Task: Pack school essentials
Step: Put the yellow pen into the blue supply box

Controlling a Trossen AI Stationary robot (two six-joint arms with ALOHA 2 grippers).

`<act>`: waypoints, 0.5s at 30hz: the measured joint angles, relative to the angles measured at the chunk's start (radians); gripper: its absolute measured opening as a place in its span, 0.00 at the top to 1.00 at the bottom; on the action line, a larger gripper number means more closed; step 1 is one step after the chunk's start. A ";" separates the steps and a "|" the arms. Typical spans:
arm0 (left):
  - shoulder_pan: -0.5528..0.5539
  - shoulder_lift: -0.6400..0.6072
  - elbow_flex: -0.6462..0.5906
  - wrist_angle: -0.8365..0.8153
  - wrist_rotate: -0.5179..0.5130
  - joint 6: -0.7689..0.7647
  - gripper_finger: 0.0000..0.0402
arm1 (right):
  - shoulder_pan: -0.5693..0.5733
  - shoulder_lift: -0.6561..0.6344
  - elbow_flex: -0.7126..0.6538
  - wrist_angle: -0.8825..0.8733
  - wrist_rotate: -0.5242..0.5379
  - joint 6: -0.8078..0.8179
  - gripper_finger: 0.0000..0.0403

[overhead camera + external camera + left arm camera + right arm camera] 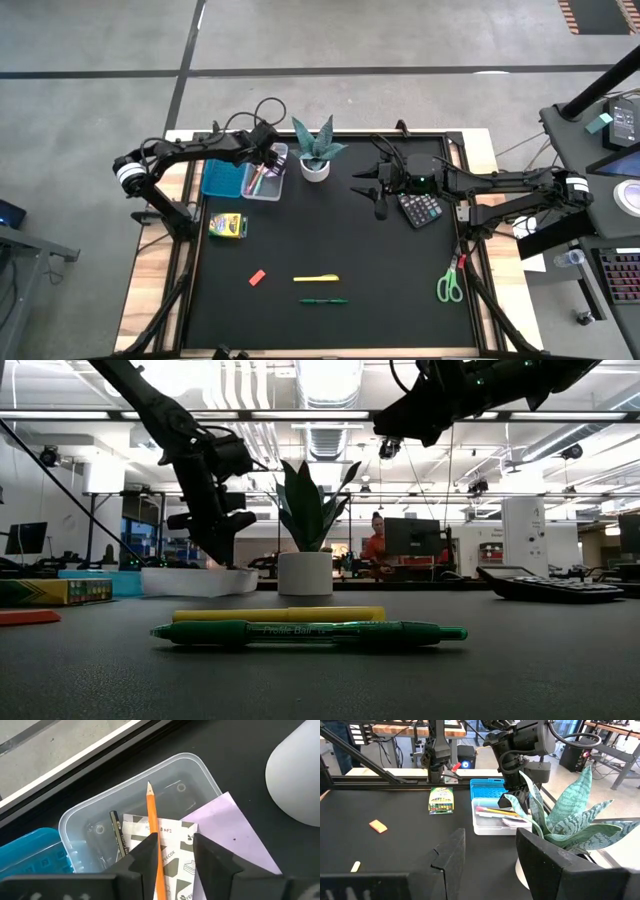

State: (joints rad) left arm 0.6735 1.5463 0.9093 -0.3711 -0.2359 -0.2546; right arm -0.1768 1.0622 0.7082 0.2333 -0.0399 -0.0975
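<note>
orange pencil (152,835) lies between left claw (172,851) fingers, seemingly untouched, over the clear box (90,815).

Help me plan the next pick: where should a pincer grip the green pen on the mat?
Probably mid-barrel, from straight above, fingers closing across the green pen. It lies flat, its ends left and right, close beside the yellow marker, so its centre balances best.

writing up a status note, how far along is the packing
Partly done: the clear box already holds an orange pencil, a patterned packet and a purple sheet. The left hand hovers open over it. Left: crayon box, eraser, yellow pen, green pen, scissors.
</note>
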 joint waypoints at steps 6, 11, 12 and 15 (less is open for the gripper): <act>-0.016 -0.040 0.009 -0.006 0.011 -0.001 0.71 | 0.000 0.000 0.000 0.000 0.000 0.000 0.59; -0.102 -0.156 0.012 -0.015 0.023 -0.003 0.71 | 0.000 0.000 0.000 0.000 0.000 0.020 0.59; -0.133 -0.185 0.012 -0.010 0.020 -0.003 0.71 | 0.000 0.000 0.000 0.000 0.000 0.026 0.59; -0.254 -0.271 -0.003 0.024 -0.025 -0.003 0.71 | 0.003 0.000 0.000 -0.003 -0.002 0.061 0.59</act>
State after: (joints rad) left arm 0.4192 1.2757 0.9062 -0.3472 -0.2611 -0.2581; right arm -0.1742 1.0622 0.7082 0.2304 -0.0416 -0.0362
